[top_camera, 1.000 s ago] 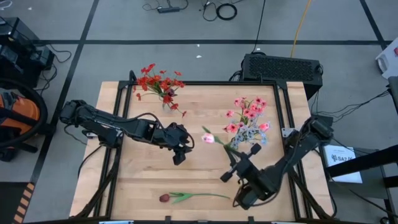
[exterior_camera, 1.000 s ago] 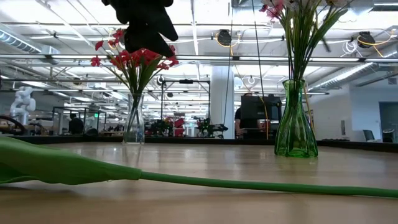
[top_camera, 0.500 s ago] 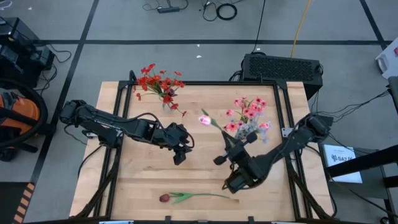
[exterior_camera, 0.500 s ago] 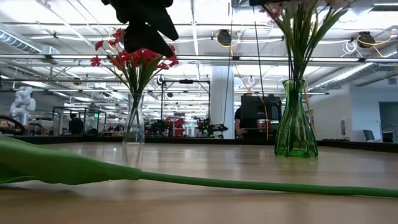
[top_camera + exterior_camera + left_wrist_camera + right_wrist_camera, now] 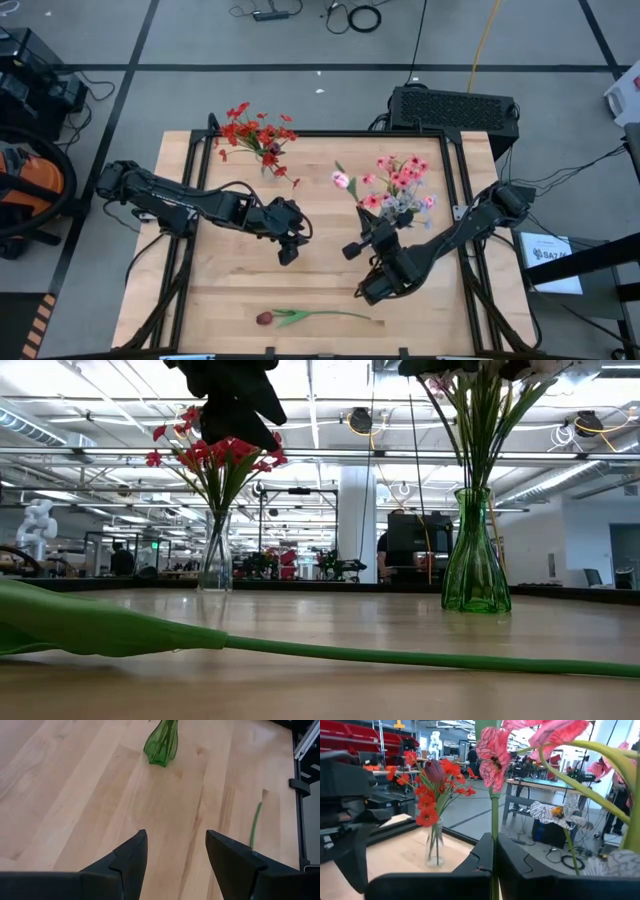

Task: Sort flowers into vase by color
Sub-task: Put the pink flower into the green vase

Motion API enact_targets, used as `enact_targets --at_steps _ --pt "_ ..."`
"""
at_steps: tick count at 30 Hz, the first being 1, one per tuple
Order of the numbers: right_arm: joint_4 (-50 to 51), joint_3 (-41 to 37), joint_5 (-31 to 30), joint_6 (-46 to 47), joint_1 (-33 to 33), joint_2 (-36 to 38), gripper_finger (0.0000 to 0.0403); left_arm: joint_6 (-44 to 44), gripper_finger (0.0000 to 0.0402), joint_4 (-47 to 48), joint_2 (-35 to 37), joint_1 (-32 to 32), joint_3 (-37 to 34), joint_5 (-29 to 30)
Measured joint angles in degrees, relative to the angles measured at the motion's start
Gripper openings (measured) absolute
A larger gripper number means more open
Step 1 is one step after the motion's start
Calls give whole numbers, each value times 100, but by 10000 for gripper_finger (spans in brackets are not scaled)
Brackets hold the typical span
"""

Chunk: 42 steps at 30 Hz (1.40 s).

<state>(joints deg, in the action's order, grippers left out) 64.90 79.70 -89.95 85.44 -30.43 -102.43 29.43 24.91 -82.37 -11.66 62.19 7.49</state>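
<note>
My right gripper (image 5: 368, 235) is shut on a pink flower (image 5: 341, 180), which stands almost upright just left of the green vase (image 5: 475, 550). That vase holds pink blossoms and a pale grey-blue bunch (image 5: 402, 182). My left gripper (image 5: 290, 248) hangs open over the table's middle, touching nothing. A clear vase (image 5: 215, 555) with bright red flowers (image 5: 255, 135) stands at the far left. A dark red tulip (image 5: 265, 318) lies flat on its stem and leaf near the near edge. My right gripper pinches the pink flower's thin green stem (image 5: 493, 837) between its two shut fingers, well below the blossom (image 5: 492, 760). The stem runs on past the fingertips and the flower is lifted clear of the table, blossom uppermost.
A black box (image 5: 455, 108) sits beyond the table's far edge. The tulip's long stem (image 5: 420, 657) stretches across the near part of the table. Bare wood lies between the two vases (image 5: 320, 150).
My right gripper has moved toward the far edge and slightly left, closer to the green vase, carrying the pink flower. The flower has tipped more upright and its blossom now stands next to the pink bunch.
</note>
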Motion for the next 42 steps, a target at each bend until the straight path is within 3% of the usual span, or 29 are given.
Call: enact_targets --at_steps 3,7,11,14,17,19,23,34,42 --pt "-42 1 118 87 -108 1 0 -27 205 2 0 0 0 0" --pt "-554 2 1079 -106 -320 2 0 -147 206 2 0 0 0 0" --pt "-1552 4 2334 -1245 -567 2 0 -172 205 4 0 0 0 0" --pt "-2320 4 3628 -2089 -740 2 0 -183 205 2 0 0 0 0" --pt "-2849 4 4699 -2439 -865 2 0 -185 205 2 0 0 0 0" --pt "-3154 4 4775 -2526 -967 2 0 -185 205 2 0 0 0 0" --pt "-3896 4 4340 -3064 -1112 66 0 -185 205 2 0 0 0 0" --pt "-4615 9 5132 -3446 -1020 79 0 -333 205 224 0 0 0 -144" --pt "-5376 7 4991 -3549 -1017 76 0 -903 205 1123 632 -118 -7 -21"
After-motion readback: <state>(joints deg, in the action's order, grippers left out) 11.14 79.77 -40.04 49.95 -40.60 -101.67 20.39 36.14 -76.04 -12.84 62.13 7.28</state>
